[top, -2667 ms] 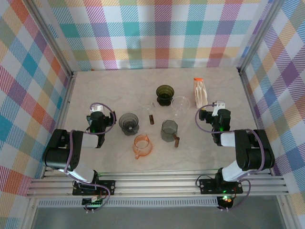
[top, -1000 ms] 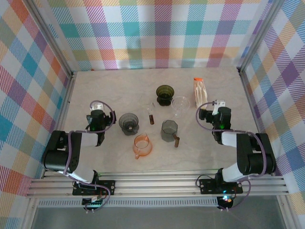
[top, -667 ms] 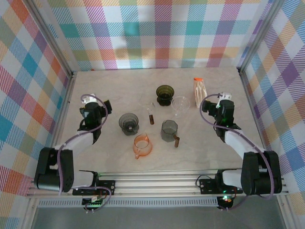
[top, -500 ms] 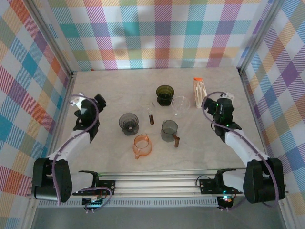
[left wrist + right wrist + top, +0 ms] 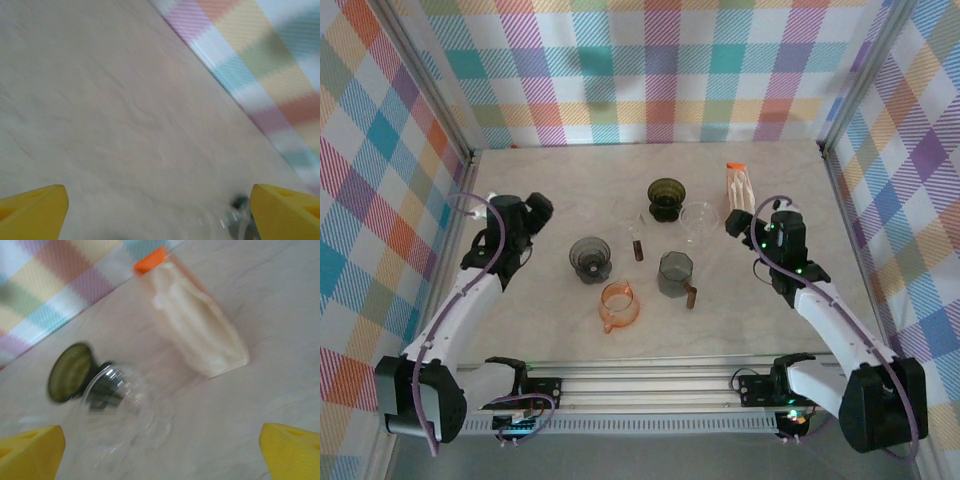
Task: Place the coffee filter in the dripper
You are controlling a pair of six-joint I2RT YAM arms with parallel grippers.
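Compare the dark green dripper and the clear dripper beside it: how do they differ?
The dark green dripper is darkly tinted; the clear dripper is colourless. The green one stands farther back; the clear one sits nearer the filter stack. Both stand mouth-up, without a filter.

Bright even overhead light, faint soft shadows, top view sharp, both wrist views motion-blurred, filter pack [image 5: 195, 335] soft-edged, plaid wall [image 5: 260, 65] smeared upper right

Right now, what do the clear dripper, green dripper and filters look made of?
Clear dripper: glass or clear plastic, glossy; see-through with bright glints, can't tell which. Green dripper: tinted translucent plastic or glass, shiny rim. Filters: cream paper, matte, soft folds; orange end piece looks plastic.
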